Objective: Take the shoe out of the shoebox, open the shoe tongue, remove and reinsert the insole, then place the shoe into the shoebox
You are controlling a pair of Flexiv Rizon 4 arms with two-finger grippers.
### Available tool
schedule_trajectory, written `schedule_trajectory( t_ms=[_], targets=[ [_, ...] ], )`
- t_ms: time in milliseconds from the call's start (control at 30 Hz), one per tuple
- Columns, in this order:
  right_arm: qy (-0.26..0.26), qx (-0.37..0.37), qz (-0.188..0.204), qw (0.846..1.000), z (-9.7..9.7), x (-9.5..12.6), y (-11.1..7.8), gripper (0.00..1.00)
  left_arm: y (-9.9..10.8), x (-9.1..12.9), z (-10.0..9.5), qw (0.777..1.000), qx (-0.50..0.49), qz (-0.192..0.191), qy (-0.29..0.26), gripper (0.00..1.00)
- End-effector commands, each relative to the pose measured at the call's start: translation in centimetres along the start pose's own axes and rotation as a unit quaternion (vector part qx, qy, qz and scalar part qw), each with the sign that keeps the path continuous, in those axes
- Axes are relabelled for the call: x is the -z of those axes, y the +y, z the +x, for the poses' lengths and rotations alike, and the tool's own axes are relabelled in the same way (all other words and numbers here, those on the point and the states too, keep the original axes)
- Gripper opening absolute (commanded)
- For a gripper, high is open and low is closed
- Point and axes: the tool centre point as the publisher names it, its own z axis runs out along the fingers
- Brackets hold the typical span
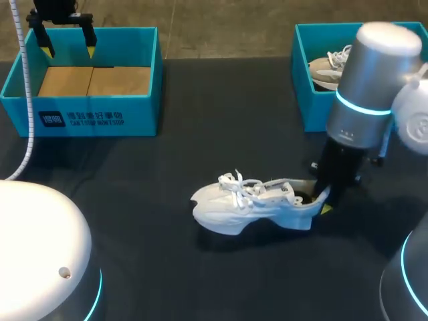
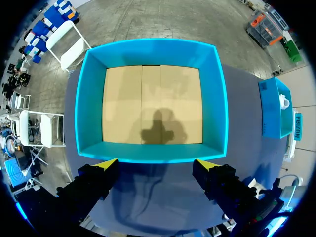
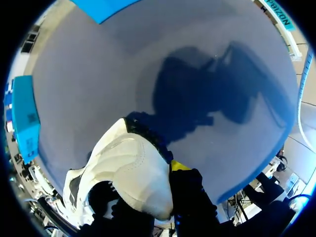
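Observation:
A white laced shoe (image 1: 251, 200) is held sole down on or just over the dark table, toe toward my left. My right gripper (image 1: 321, 197) is shut on the back of its heel. In the right wrist view the heel (image 3: 133, 173) fills the space between the fingers, with one yellow fingertip (image 3: 180, 165) outside it and the other hidden inside the shoe. The empty blue shoebox (image 1: 93, 110) with a cardboard floor stands at the far left. My left gripper (image 1: 67, 43) hangs open above its far side, and in the left wrist view the left gripper (image 2: 155, 165) hovers over the box rim (image 2: 153, 49).
A second blue box (image 1: 304, 100) at the far right holds another shoe (image 1: 328, 70). A white cable (image 1: 27, 100) runs down past the left box. My left arm's white base (image 1: 33, 254) fills the near left corner.

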Motion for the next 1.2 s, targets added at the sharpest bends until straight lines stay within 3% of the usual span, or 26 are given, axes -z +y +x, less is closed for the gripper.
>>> schedule_trajectory(
  t_ms=[33, 400, 800, 1200],
  targets=[
    [-0.003, 0.000, 0.004, 1.000, 1.3, -1.1, -0.4, 0.00, 0.0, 0.0, 0.0, 1.000, 0.000, 0.000, 0.000, 1.00],
    [-0.019, -0.008, 0.004, 1.000, 3.1, -1.9, -1.8, 0.00, 0.0, 0.0, 0.0, 1.000, 0.000, 0.000, 0.000, 1.00],
    [-0.035, -0.028, -0.011, 0.999, 3.1, -2.7, -3.2, 0.00, 0.0, 0.0, 0.0, 1.000, 0.000, 0.000, 0.000, 1.00],
    [-0.046, 0.008, -0.039, 0.998, 3.4, -3.3, -3.8, 0.00, 0.0, 0.0, 0.0, 1.000, 0.000, 0.000, 0.000, 1.00]
  ],
)
